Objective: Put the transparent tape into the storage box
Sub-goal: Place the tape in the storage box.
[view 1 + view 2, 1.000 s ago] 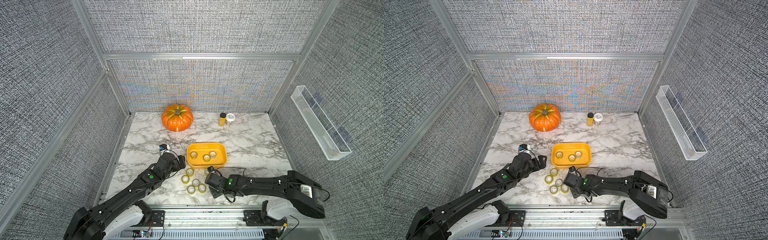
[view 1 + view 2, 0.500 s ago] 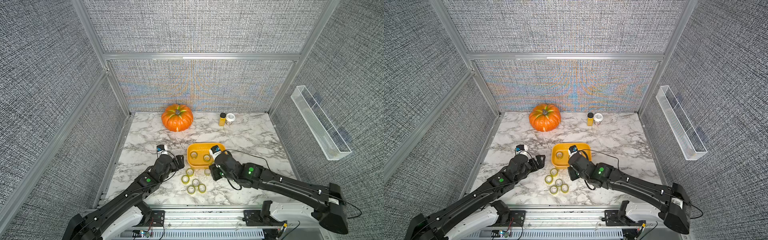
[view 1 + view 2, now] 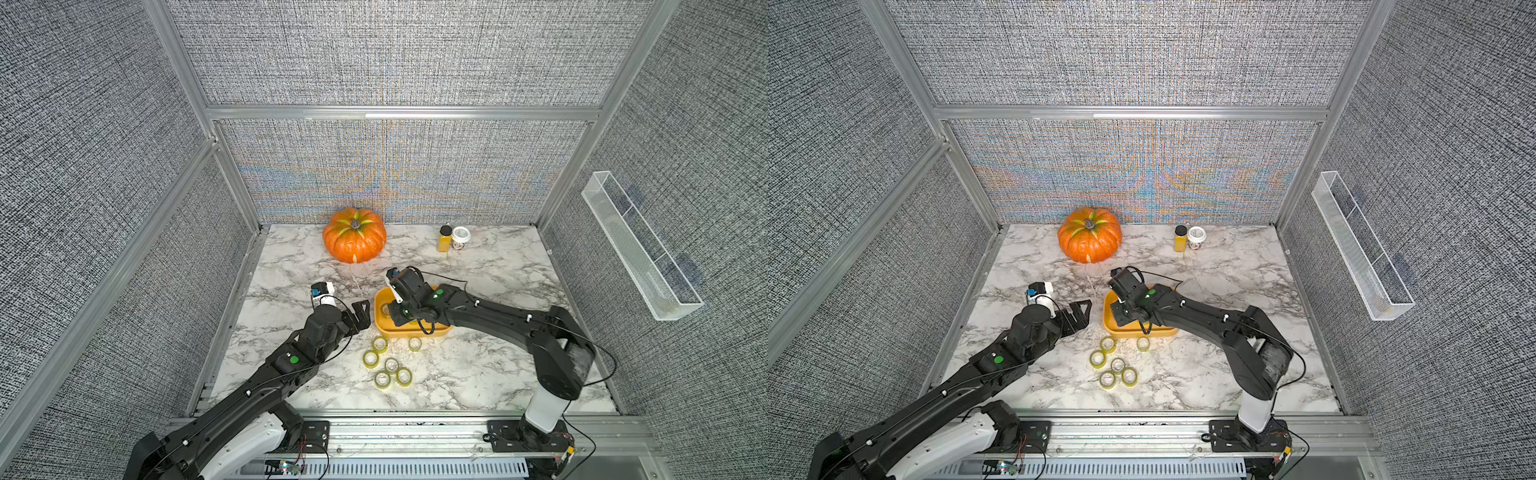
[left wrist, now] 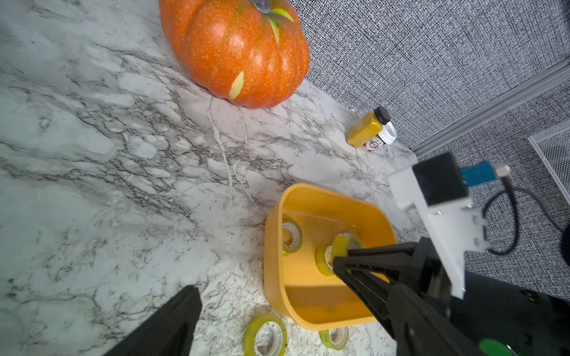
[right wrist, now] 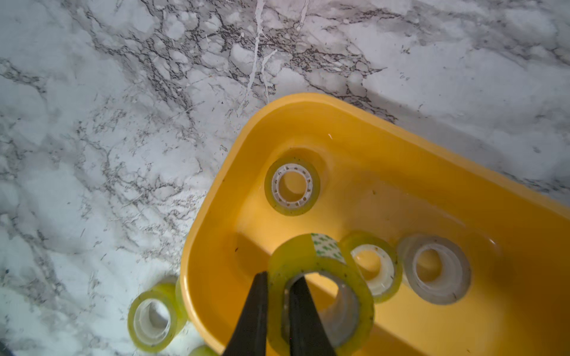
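The small ring-shaped yellow-green tape rolls [image 5: 308, 255] have pale cores; the shallow rounded plastic tub [image 5: 431, 160] is yellow-orange; the desk [image 3: 478, 374], grey-veined white marble.

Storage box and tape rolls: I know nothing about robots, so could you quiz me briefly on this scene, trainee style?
1. True or false: the right gripper holds a tape roll over the storage box.
2. How many flat rolls lie inside it? A) two B) three C) five
3. Fill in: ___ loose rolls lie on the table outside it.
Key: 1 true; 2 B; 3 six.
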`<state>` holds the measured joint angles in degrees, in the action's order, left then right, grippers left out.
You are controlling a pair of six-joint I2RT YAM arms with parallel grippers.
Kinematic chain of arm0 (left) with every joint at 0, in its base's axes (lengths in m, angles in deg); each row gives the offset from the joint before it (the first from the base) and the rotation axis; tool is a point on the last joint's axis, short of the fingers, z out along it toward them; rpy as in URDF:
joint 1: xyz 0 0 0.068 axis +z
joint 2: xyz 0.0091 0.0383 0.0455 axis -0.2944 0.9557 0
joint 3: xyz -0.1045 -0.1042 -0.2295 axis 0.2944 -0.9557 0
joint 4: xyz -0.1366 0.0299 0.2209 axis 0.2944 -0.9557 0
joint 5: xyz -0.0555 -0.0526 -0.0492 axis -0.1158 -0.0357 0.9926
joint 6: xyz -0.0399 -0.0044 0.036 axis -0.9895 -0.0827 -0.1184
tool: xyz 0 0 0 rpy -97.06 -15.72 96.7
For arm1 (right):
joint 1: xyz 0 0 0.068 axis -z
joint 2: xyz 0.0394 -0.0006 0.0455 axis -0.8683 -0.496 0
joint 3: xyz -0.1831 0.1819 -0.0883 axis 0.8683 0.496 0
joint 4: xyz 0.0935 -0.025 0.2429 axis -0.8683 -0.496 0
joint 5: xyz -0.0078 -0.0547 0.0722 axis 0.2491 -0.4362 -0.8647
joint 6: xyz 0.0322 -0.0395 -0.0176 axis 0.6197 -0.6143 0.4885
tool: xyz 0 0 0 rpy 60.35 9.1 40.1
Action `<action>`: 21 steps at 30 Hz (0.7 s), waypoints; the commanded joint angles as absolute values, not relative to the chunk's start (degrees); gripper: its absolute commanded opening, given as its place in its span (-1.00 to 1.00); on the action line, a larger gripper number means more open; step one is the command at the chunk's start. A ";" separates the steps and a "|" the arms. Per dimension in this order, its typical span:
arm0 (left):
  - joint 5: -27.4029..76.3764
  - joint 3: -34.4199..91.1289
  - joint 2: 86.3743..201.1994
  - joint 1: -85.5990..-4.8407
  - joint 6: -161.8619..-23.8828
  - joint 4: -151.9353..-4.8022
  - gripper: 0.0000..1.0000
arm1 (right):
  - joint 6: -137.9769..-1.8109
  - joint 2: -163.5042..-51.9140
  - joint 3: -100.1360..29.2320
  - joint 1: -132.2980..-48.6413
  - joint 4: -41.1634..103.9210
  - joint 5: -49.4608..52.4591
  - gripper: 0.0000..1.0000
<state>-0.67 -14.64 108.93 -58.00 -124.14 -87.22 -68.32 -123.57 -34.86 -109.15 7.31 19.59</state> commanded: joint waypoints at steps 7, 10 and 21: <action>2.02 -17.46 106.84 -57.99 -125.21 -90.42 0.99 | -68.76 -129.41 -38.44 -107.90 4.86 23.02 -0.21; 2.43 -18.10 106.67 -58.01 -125.66 -90.72 0.99 | -68.60 -128.05 -37.34 -107.99 5.40 22.56 0.13; 5.19 -20.79 106.70 -58.01 -127.82 -91.87 0.99 | -64.74 -109.81 -29.56 -109.51 3.97 22.89 0.17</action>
